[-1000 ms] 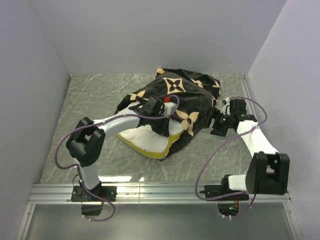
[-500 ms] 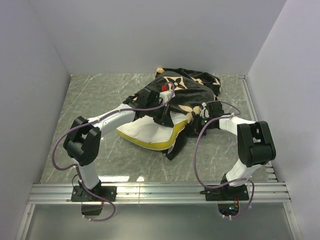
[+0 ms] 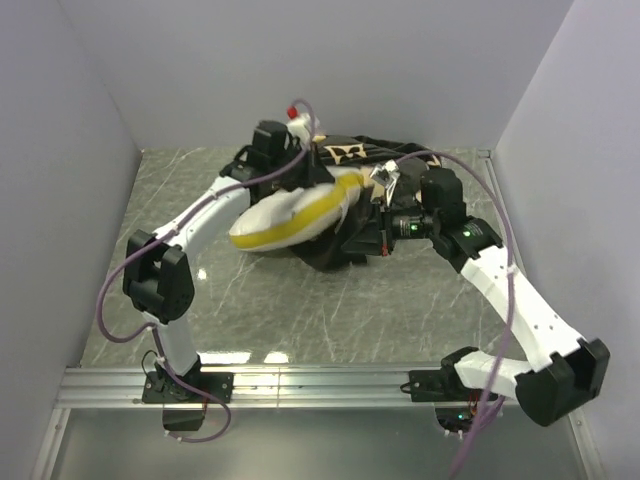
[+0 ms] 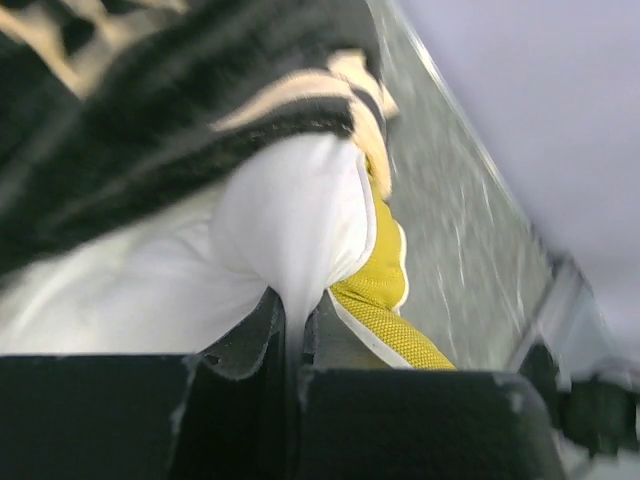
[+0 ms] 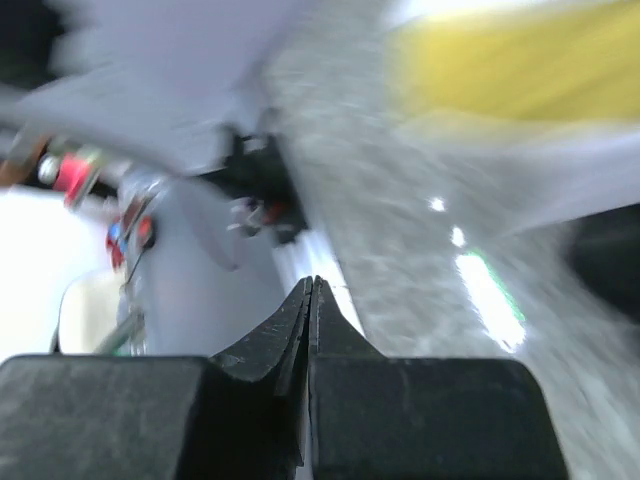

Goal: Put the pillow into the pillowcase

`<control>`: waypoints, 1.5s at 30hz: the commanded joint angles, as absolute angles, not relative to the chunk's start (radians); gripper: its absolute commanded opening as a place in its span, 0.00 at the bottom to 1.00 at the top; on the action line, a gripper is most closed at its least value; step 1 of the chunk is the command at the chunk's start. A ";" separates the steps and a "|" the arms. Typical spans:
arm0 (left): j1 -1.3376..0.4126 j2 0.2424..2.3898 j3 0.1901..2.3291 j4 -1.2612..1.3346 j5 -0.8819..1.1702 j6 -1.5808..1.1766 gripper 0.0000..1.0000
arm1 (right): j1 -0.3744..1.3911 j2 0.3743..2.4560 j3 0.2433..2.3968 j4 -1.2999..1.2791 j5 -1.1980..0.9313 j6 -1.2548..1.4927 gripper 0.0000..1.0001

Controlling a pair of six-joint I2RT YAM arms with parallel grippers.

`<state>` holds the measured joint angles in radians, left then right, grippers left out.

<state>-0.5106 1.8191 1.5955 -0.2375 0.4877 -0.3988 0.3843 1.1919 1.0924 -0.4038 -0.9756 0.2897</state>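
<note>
Moved since the earlier frame: left arm swung away from the near edge toward the back wall, carrying the pillow [image 3: 262,226] up off the desk [image 3: 180,215]. The right arm unfolded and now reaches leftward.

- Left gripper [image 4: 293,335]: jaws pressed together, pinching a fold of the pillow's white fabric. The wrist sits high at the back of the desk, near the wall.
- Pillow: left of centre and raised. Tilted on edge, so its yellow-olive band [image 3: 310,205] faces up and toward the near side, with the white face to the left. Its right end runs into the pillowcase, and most of its length is still outside.
- Pillowcase [image 3: 345,153]: black fabric with tan flower and star print, bunched at centre back. One part lies over the pillow's far end and another dark fold hangs beneath the pillow onto the desk. In the left wrist view its tan-trimmed edge lies directly over the bulging white corner.
- Right gripper [image 5: 311,300]: jaws fully together, nothing visible between them. The wrist view is blurred. From above it sits just beside the pillowcase's right edge, and contact cannot be told.
</note>
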 commanded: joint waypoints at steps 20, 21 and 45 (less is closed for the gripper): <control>-0.454 1.677 1.482 -0.066 0.718 -0.445 0.00 | 0.285 1.431 0.680 0.357 -0.532 0.667 0.89; -0.456 1.680 1.488 -0.061 0.722 -0.449 0.00 | 0.290 1.440 0.666 0.376 -0.528 0.667 0.89; -0.462 1.672 1.443 -0.116 0.694 -0.411 0.00 | 0.308 1.596 0.845 0.581 -0.777 0.798 0.00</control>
